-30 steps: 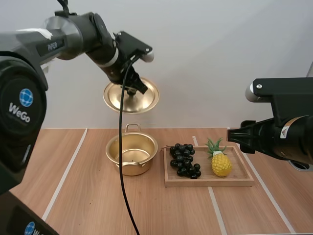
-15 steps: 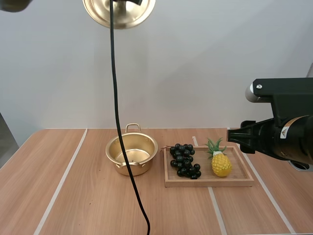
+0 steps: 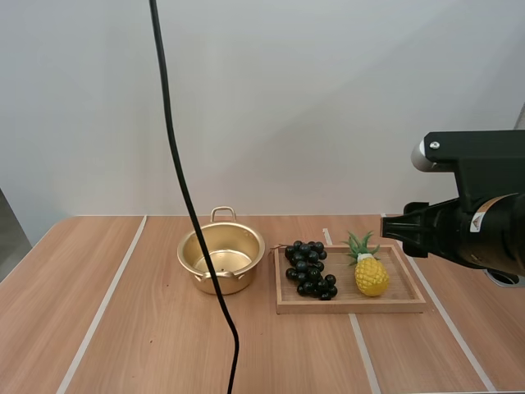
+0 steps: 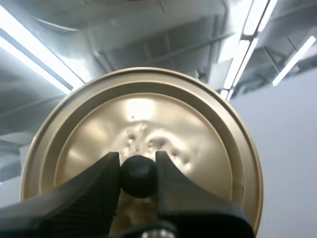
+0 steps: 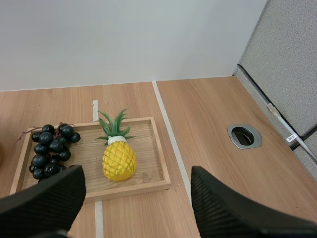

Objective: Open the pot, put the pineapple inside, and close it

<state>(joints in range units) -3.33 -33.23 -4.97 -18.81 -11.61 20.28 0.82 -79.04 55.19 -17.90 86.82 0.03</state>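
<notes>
Since one second ago, the left arm has carried the lid upward from its position above the pot.

1. Left gripper [image 4: 138, 167]: clenched on the black knob [image 4: 138, 177] of the golden lid [image 4: 148, 114]. The ribbed finger faces press the knob from both sides. The left wrist view looks at the lid's knob side, with the rim only partly visible.
2. Pot [image 3: 246, 275]: golden, uncovered, upright on the table [image 3: 148, 328], just left of the wooden tray [image 3: 353, 305]. Nothing lies inside it.
3. Bunch of grapes [image 3: 309, 269]: dark, resting on the tray's left half.
4. Pineapple [image 3: 371, 276]: yellow with green leaves, lying on the tray's right half, leaves pointing toward the far edge. It is clear of the grapes and of both grippers.
5. Right gripper [image 5: 136, 181]: released, fingers standing wide apart and holding nothing, hovering above and on the near side of the tray. The arm reaches in from the table's right side.
6. Metal-rimmed hole [image 5: 244, 136]: set in the tabletop, well right of the tray.
</notes>
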